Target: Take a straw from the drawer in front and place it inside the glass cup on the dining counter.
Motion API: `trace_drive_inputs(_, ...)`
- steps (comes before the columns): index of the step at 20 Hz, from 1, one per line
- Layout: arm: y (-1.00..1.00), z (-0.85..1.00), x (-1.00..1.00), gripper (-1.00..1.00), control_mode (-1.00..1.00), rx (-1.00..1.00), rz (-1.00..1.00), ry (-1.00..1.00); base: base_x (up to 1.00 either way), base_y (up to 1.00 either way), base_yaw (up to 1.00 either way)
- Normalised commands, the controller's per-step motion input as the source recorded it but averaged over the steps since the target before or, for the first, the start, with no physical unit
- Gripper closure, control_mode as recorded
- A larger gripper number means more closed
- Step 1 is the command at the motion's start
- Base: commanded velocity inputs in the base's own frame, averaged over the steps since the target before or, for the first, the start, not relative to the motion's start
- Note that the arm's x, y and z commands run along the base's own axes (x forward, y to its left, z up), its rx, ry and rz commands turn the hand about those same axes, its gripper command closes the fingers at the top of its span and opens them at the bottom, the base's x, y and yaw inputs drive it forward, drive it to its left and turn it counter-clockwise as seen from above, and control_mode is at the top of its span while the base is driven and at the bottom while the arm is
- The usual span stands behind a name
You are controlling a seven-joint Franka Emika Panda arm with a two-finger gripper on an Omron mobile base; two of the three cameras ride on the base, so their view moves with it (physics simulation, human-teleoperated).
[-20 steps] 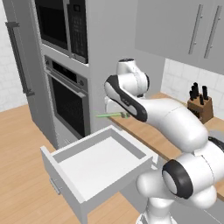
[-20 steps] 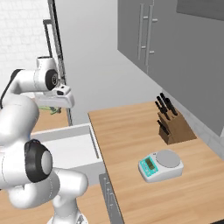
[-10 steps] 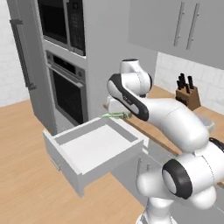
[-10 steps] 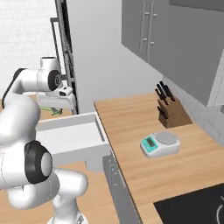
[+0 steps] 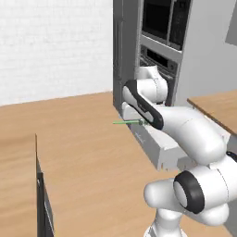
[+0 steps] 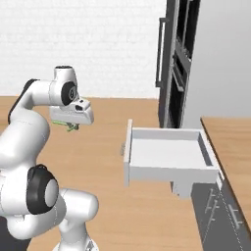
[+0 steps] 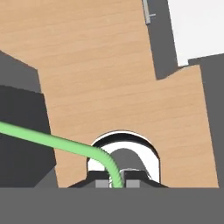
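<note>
Left base view: near-left corner has the end of a wood counter (image 5: 16,185) with a dark side panel. Wood floor (image 5: 88,152) runs across the middle. The straw (image 5: 127,122) hangs level in the air over that floor, thin green line, its right end pinched in the gripper (image 5: 144,122). Right of it is the open drawer (image 5: 155,148), seen end-on and partly covered by the arm. Behind the drawer stands the tall grey oven cabinet (image 5: 157,46), dark glass fronts. Far right, a second wood counter (image 5: 217,104).

Right base view: gripper (image 6: 72,126) on the left, above the floor, with a short green bit of straw (image 6: 66,123) showing under the white hand. Well apart to its right, the drawer (image 6: 169,157) is pulled fully out, light grey box, inside looks bare. Oven cabinet (image 6: 179,63) behind it, wood counter (image 6: 233,147) at the right edge.

Hand view: straw (image 7: 52,141) enters from the left edge, runs across, bends down and ends between the two finger tips (image 7: 101,183). Fingers closed tight on it. Below it, floor and dark shapes; cannot tell what they are.

Straw is out of the drawer, held in the air, left of the drawer in both base views.
</note>
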Motion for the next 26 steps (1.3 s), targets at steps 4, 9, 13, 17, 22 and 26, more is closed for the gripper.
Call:
trace_drive_inputs(4, 0.00, 0.00, 0.00, 1.00, 1.00, 0.00, 0.00, 0.00, 0.03, 0.98, 0.58)
trace_drive_inputs(9, 0.00, 0.00, 0.00, 1.00, 1.00, 0.00, 0.00, 0.00, 0.77, 0.35, 0.16)
trace_drive_inputs(13, 0.00, 0.00, 0.00, 1.00, 1.00, 0.00, 0.00, 0.00, 1.00, 0.00, 0.00)
trace_drive_inputs(17, 0.00, 0.00, 0.00, 1.00, 1.00, 0.00, 0.00, 0.00, 1.00, 0.00, 0.00)
trace_drive_inputs(22, 0.00, 0.00, 0.00, 1.00, 1.00, 0.00, 0.00, 0.00, 1.00, -0.01, 0.00)
trace_drive_inputs(26, 0.00, 0.00, 0.00, 1.00, 1.00, 0.00, 0.00, 0.00, 1.00, -0.03, 0.00)
